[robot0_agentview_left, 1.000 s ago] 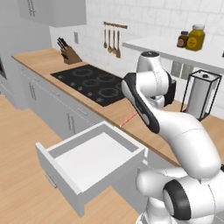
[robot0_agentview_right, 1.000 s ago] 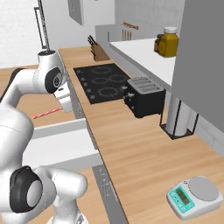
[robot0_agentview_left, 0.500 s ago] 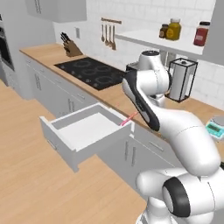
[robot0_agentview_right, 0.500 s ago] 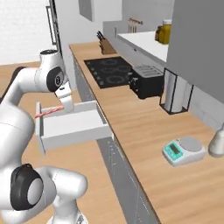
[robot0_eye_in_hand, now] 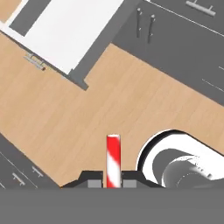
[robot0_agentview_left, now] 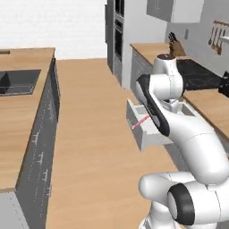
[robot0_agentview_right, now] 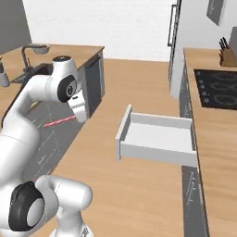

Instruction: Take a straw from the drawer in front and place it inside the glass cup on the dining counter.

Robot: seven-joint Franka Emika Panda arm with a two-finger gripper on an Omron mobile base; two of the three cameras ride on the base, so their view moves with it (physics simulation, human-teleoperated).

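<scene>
Already the hand (robot0_eye_in_hand: 113,183) is clamped on the straw (robot0_eye_in_hand: 113,161), held over the floor between the emptied, open drawer (robot0_agentview_right: 157,139) and the dining table (robot0_agentview_left: 20,112) (cup unseen), so only delivery remains.

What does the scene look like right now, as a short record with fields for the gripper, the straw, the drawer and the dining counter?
gripper: shut on the straw, above the wood floor
straw: red-pink, held at one end, sticks out sideways
drawer: pulled open, white inside
dining counter: light wood top with a dark sink and a faucet
glass cup: cannot be made out
</scene>
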